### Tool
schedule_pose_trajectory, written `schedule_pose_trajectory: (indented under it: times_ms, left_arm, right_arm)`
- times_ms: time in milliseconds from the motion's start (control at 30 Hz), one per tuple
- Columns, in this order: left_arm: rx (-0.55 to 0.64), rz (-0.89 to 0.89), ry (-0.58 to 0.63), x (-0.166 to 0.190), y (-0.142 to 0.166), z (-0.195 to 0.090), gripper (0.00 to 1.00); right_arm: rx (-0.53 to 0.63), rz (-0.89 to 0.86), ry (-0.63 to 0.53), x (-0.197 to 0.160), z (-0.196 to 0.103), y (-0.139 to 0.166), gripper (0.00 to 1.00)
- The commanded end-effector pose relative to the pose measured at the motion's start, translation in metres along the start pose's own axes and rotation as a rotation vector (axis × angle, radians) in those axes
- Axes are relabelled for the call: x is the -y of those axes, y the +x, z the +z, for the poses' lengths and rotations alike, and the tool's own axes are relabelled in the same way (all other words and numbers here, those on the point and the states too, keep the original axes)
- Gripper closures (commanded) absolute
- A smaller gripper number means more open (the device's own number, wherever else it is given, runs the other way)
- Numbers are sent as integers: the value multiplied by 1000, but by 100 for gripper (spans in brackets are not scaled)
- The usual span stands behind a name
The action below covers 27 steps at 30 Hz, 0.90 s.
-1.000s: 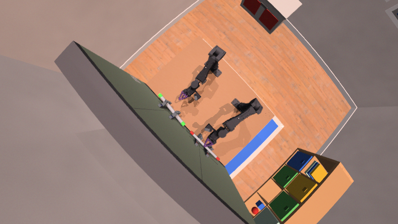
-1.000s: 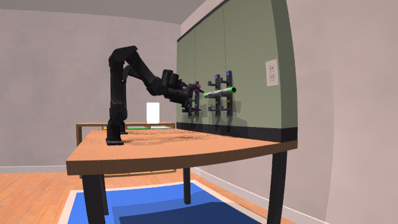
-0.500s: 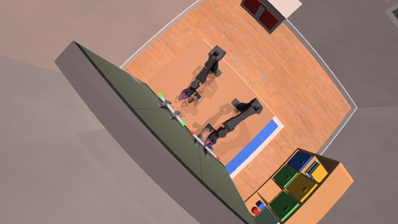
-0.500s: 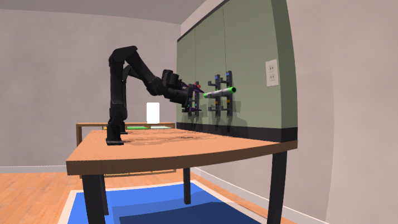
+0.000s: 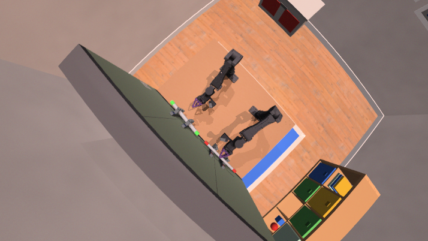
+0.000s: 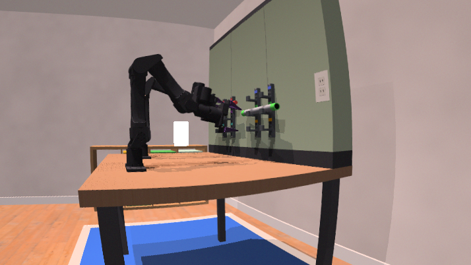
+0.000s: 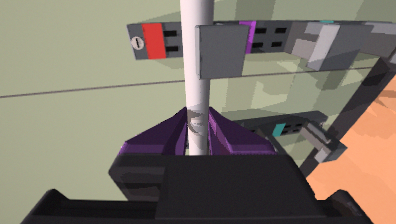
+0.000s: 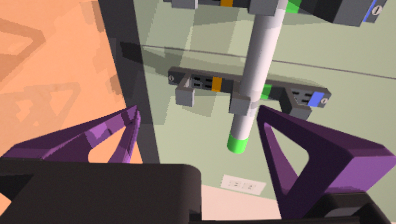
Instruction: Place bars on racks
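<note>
On the left rack's red-labelled arms, the red-ended bar (image 5: 230,166) (image 6: 235,102) (image 7: 196,90) seems seated, the left fingers (image 5: 223,154) pinching it; release looks next, then straight back, minding the arm tips. The green-ended bar (image 5: 182,115) (image 6: 258,109) (image 8: 257,60) lies on its green pair; the right fingers (image 5: 195,104) (image 6: 239,119) hang spread nearby, with room behind.

Through my cameras I saw a flat, orange-brown wooden surface (image 5: 192,79) (image 6: 204,179) (image 7: 364,162) (image 8: 65,62). The left arm's base (image 5: 252,110) (image 6: 148,157) and the right arm's base (image 5: 235,79) (image 6: 129,169) stood directly on it, apart, and shadows fell across it.
</note>
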<state>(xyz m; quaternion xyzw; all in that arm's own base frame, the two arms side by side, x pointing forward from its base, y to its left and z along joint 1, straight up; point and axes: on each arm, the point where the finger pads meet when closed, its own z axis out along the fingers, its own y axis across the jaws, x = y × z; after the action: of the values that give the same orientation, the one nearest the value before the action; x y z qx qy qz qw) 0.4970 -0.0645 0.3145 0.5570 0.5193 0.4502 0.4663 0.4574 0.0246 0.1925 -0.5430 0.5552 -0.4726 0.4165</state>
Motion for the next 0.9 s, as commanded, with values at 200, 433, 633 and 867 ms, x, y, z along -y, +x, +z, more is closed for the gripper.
schedule_pose_trajectory:
  times_ms: [200, 433, 633, 867]
  left_arm:
    - [6, -13, -107, -34, -4, -6, 100]
    - [6, -13, -107, -33, -4, -6, 100]
    - [6, -13, -107, -33, -4, -6, 100]
    - [6, -13, -105, -33, -4, -5, 100]
  right_arm:
    - [-1, 19, 37, 16, -6, 0, 0]
    - [-1, 19, 37, 16, -6, 0, 0]
    - [-1, 19, 37, 16, -6, 0, 0]
    - [-3, 18, 33, 15, -6, 0, 0]
